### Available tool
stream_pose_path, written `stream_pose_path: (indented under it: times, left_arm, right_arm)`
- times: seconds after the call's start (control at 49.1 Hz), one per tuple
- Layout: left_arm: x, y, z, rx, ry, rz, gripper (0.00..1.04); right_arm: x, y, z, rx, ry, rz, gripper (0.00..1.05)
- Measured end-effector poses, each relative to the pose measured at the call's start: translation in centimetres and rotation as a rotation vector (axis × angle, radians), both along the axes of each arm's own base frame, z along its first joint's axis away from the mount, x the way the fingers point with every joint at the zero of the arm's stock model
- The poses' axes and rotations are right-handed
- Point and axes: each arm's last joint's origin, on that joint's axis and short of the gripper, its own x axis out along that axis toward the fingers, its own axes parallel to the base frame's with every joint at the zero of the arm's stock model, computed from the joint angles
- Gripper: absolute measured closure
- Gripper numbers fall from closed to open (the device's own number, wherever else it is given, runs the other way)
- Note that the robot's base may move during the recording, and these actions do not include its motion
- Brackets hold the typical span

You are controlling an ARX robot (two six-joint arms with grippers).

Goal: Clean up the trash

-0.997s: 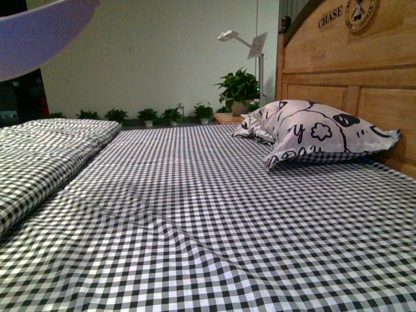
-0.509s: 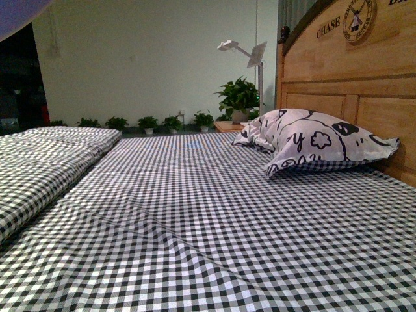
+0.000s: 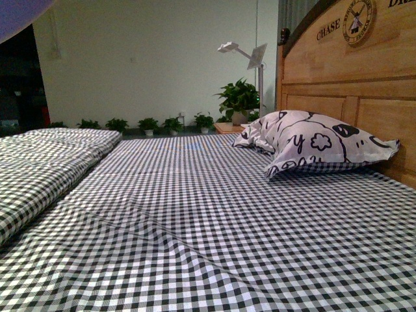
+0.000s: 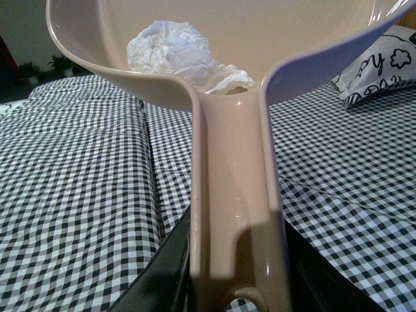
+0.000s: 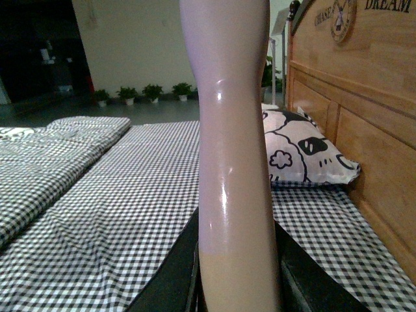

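In the left wrist view, my left gripper (image 4: pixel 235 286) is shut on the handle of the pinkish dustpan (image 4: pixel 234 195), held above the bed. The trash (image 4: pixel 175 55), a crumpled white paper wad, lies inside the pan near the handle's root. A corner of the dustpan (image 3: pixel 16 16) shows at the top left of the front view. In the right wrist view, my right gripper (image 5: pixel 237 279) is shut on the pinkish brush handle (image 5: pixel 233 149), which stands upright; the brush head is out of view. Neither gripper shows in the front view.
A black-and-white checked sheet (image 3: pixel 214 214) covers the bed. A folded checked quilt (image 3: pixel 39 162) lies at the left. A white patterned pillow (image 3: pixel 312 143) rests against the wooden headboard (image 3: pixel 351 71) at the right. Potted plants (image 3: pixel 240 97) and a white lamp (image 3: pixel 250 55) stand beyond.
The dustpan has moved up and left, almost out of the front view. The view has shifted slightly, showing more of the headboard.
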Motion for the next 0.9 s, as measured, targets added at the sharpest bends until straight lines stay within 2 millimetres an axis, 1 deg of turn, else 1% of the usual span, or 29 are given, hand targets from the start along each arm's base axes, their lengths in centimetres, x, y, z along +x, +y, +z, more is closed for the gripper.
stream_pose_path:
  times: [0.895]
  left_arm:
    - [0.00, 0.00, 0.00, 0.000, 0.000, 0.000, 0.77]
  right_arm:
    - [0.00, 0.00, 0.00, 0.000, 0.000, 0.000, 0.84]
